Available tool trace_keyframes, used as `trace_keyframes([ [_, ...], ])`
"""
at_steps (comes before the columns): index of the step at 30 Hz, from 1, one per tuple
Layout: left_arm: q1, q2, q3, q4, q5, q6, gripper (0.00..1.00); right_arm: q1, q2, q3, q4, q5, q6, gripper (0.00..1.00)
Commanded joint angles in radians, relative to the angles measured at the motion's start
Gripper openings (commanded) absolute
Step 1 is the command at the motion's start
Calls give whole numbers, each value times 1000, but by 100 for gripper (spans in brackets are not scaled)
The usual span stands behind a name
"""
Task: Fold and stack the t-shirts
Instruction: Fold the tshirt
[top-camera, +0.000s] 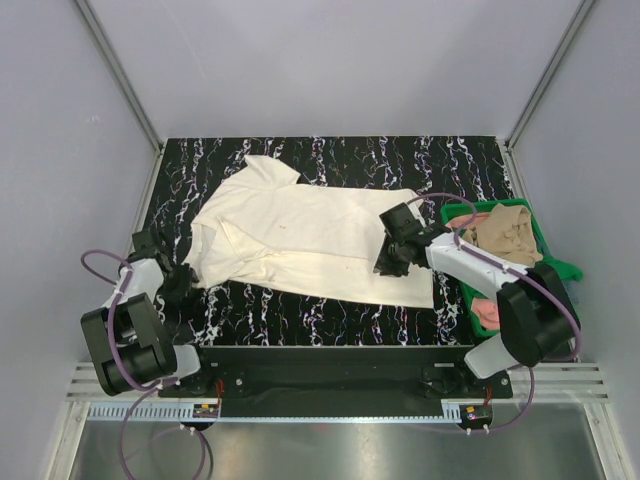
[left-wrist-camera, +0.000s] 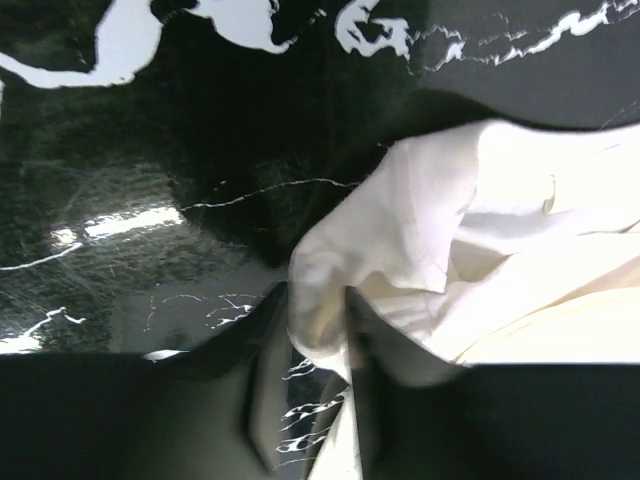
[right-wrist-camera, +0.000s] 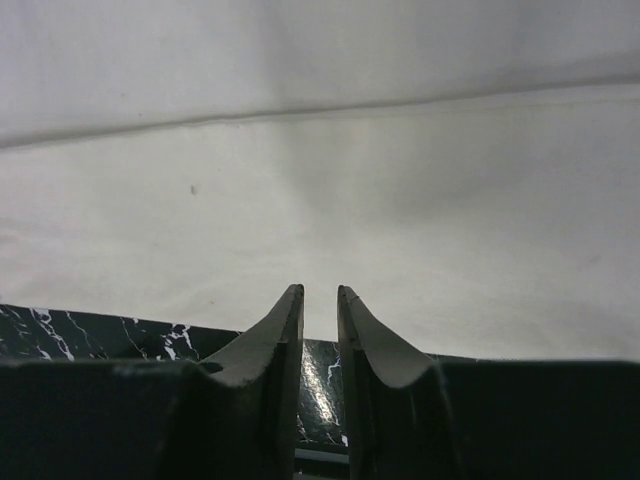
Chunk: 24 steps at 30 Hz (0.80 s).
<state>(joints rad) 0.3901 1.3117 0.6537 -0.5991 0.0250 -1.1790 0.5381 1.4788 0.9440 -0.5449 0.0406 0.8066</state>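
A large cream t-shirt (top-camera: 300, 230) lies spread on the black marbled table (top-camera: 330, 320). My left gripper (top-camera: 183, 283) is at its near-left corner. In the left wrist view my left gripper (left-wrist-camera: 315, 300) is closing on a bunched fold of the cream shirt (left-wrist-camera: 500, 220). My right gripper (top-camera: 385, 266) rests over the shirt's right part. In the right wrist view my right gripper (right-wrist-camera: 320, 292) has its jaws part open, the shirt's edge and the table showing between them, tips over the cream shirt (right-wrist-camera: 320, 200). No grey-blue shirt is in view.
A green bin (top-camera: 560, 268) stands at the table's right edge. It holds a crumpled tan shirt (top-camera: 508, 232) and a salmon-pink shirt (top-camera: 487, 315). Grey walls with metal posts enclose the table on the left, back and right.
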Motion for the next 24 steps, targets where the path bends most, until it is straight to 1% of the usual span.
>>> trace_keyframes([
  [1, -5, -25, 27, 36, -31, 21, 21, 22, 52, 18, 39, -33, -18, 26],
  [2, -5, -25, 40, 39, -71, 51, 17, 25, 76, 4, 27, -38, -20, 23],
  [3, -5, -19, 55, 42, -88, 76, 9, 23, 87, -4, 10, -36, -18, 22],
  [5, -7, 6, 107, 36, -129, 154, 0, 25, 97, -45, -30, -7, -15, 19],
  [8, -7, 18, 141, 19, -178, 203, 0, 25, 49, -120, -53, 31, -12, 19],
  [11, -10, 6, 149, 16, -232, 226, 0, 25, -18, -158, -104, 65, -9, 19],
  [15, -42, -5, 181, 7, -292, 268, 0, 25, -95, -183, -162, 113, -4, 19],
  [17, -60, 18, 211, -10, -315, 294, 0, 25, -115, -194, -176, 114, -4, 19],
  [24, -96, 159, 322, -22, -303, 324, 0, 25, -130, -228, -201, 125, -4, 19],
])
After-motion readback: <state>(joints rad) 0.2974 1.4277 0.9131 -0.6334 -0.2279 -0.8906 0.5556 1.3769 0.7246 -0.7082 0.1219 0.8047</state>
